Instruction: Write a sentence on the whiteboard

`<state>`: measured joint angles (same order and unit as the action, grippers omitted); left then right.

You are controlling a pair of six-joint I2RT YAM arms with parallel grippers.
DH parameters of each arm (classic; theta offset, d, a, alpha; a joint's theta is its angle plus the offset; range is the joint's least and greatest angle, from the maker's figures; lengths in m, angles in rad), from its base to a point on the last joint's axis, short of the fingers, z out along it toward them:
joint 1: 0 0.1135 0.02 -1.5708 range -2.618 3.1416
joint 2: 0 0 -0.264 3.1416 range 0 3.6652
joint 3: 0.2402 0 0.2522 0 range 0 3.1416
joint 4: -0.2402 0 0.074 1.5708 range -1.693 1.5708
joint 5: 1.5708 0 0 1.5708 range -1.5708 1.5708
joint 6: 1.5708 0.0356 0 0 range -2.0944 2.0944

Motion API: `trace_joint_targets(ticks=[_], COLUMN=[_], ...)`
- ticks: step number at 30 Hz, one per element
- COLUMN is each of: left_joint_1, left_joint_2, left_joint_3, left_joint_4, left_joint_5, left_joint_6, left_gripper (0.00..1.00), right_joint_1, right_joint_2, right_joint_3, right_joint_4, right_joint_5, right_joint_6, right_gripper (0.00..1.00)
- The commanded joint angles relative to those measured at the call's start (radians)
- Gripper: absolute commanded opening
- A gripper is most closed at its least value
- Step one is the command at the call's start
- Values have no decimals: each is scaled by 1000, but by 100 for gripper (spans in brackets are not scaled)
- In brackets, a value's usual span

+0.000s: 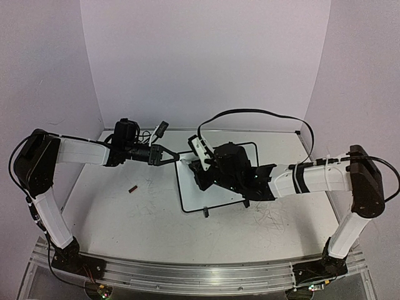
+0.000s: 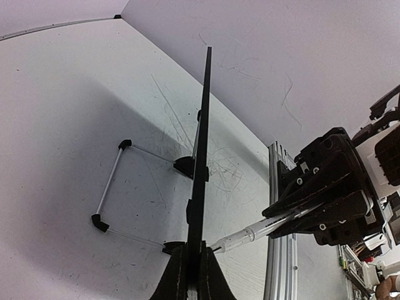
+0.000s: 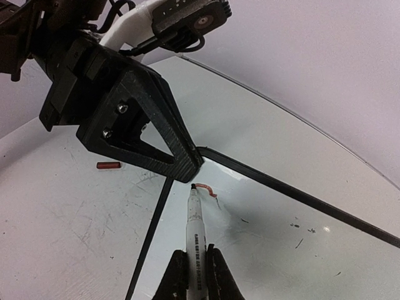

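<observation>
The job is barely begun. The whiteboard (image 1: 212,190) sits in the middle of the top view, on the worktop (image 1: 125,219), with its two black feet toward the bottom of the frame. In the left wrist view it shows edge-on as a thin black line running up the centre, with a wire prop (image 2: 111,186) out to its left.

The left fingers (image 2: 194,270) are closed on the board's frame at the corner that lies upper left in the top view, and appear to be steadying it. The right fingers (image 3: 195,265) are closed around the barrel of a marker (image 3: 195,228), whose uncapped tip points up the frame at the board's face, at or just off the surface; I cannot tell whether it touches.

Right beside that tip lies a first stroke (image 3: 207,187), short, curved and reddish in the right wrist view. It is the only writing to be seen. The rest of the white face visible there is bare except for a few dark specks (image 3: 294,225) toward the right.

So the grip and the hold on the board look settled, while nearly all of the words are left to write. A small reddish cap-like piece (image 3: 108,165) lies on the worktop, left of the board.
</observation>
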<state>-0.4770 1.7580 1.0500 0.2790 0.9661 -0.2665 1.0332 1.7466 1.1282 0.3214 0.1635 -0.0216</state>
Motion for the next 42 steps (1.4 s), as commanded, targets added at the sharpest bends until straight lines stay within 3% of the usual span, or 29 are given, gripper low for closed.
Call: trace_joint_targets(ticks=[1, 42], left_joint_1=[-9, -9], left_joint_2=[-14, -15], left_joint_3=[6, 5], left_joint_4=[3, 3], left_joint_5=[-21, -25], left_joint_6=[-1, 6], left_gripper=[0, 0], right_joint_1=[1, 1], right_joint_2=[14, -29], right_joint_3=[24, -37], right_joint_4=[1, -13], right_joint_5=[6, 32], right_joint_6=[40, 51], right_gripper=[0, 0])
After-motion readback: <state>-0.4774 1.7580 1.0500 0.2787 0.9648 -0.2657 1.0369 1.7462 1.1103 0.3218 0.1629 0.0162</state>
